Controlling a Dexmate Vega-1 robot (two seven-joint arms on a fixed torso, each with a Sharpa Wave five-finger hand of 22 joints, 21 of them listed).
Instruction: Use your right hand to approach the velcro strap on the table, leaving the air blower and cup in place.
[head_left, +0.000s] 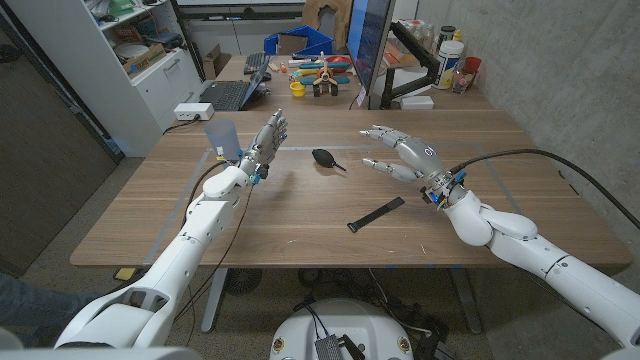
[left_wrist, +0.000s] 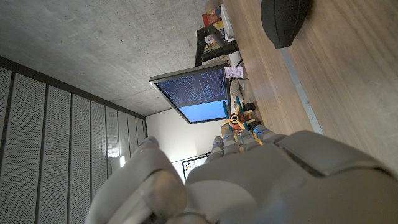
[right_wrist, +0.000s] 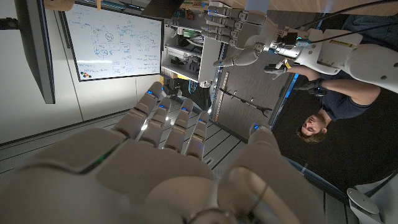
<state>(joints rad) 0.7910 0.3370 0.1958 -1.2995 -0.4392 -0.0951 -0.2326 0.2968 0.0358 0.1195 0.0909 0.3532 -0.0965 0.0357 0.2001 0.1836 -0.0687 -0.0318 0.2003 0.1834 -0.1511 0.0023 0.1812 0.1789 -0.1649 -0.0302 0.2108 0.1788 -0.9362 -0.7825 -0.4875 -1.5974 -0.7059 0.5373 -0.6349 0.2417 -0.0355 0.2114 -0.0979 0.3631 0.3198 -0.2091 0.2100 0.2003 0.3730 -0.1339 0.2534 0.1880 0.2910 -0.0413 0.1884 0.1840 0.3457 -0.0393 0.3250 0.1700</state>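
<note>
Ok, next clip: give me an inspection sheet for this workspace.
Surface: wooden table, pale tape lines.
Job's things: velcro strap lying flat; air blower; blue cup upright behind left hand.
Clutter: toys, laptop, monitor at far end.
Hands: left hand open; right hand open, beyond the strap.
Cables: black cable from right wrist.
Surroundings: shelving, concrete wall, whiteboard, a person.

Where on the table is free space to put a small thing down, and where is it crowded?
Bare wood lies along the near edge of the table, in front of the velcro strap, and at the far right behind the right hand. The middle is tighter: air blower, cup, left hand.
</note>
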